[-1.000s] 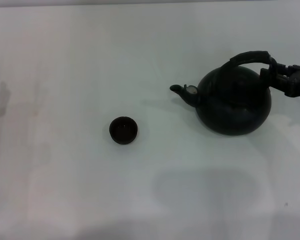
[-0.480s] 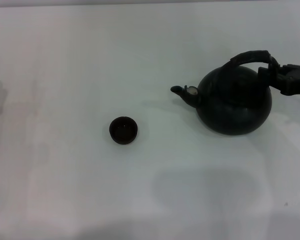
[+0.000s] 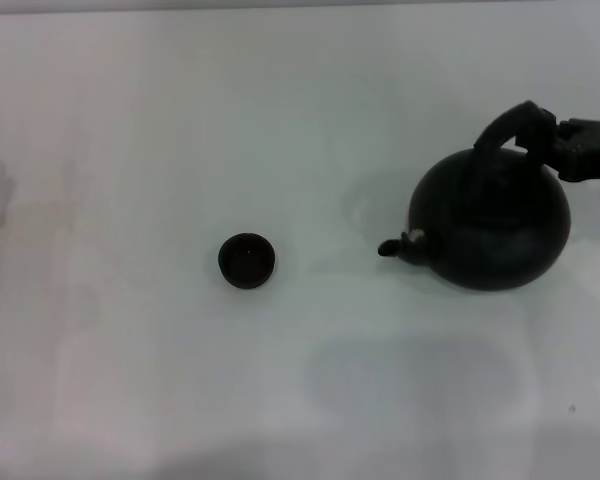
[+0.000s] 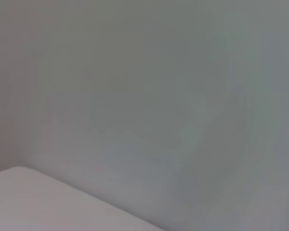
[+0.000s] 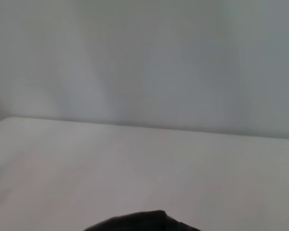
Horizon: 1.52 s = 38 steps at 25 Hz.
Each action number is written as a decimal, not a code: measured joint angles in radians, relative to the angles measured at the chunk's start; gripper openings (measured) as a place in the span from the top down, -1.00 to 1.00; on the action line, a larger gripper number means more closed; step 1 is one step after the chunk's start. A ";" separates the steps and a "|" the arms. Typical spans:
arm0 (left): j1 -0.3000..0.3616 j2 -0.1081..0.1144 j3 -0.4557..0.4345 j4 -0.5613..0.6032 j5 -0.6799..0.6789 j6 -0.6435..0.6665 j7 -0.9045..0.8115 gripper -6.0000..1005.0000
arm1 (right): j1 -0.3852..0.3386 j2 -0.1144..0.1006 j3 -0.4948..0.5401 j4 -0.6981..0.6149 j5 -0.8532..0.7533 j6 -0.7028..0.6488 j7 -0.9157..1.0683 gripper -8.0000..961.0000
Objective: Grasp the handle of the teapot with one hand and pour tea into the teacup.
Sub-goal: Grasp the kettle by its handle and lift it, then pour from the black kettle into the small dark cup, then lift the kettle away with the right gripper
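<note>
Teacup (image 3: 247, 261) sitting alone around 9 o'clock from the teapot (image 3: 492, 222), well apart. Spout (image 3: 395, 246) aimed at the cup. Handle (image 3: 508, 126) arching up at 12 o'clock off the pot, clamped by the right gripper (image 3: 550, 140) coming in from 3 o'clock.

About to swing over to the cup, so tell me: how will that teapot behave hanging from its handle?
Probably heavy: the teapot dwarfs the teacup. The right gripper holds the handle at its far end, off centre, so the round body will likely swing and tip. Its spout already points down toward the table, so spilling early seems possible.
</note>
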 joint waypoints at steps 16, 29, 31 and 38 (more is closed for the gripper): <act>-0.001 0.000 0.000 0.000 -0.001 0.001 0.000 -0.77 | 0.179 0.005 -0.147 -0.027 -0.004 0.137 -0.088 0.60; 0.002 0.000 0.000 0.000 -0.001 0.002 0.000 -0.77 | 0.183 0.007 -0.341 -0.044 -0.002 0.356 -0.230 0.64; 0.000 0.000 0.000 0.000 -0.001 0.002 0.000 -0.77 | 0.179 0.008 -0.375 -0.054 0.000 0.385 -0.247 0.64; 0.002 0.000 0.000 0.001 -0.001 0.002 0.000 -0.77 | 0.174 0.007 -0.478 -0.082 -0.003 0.485 -0.284 0.66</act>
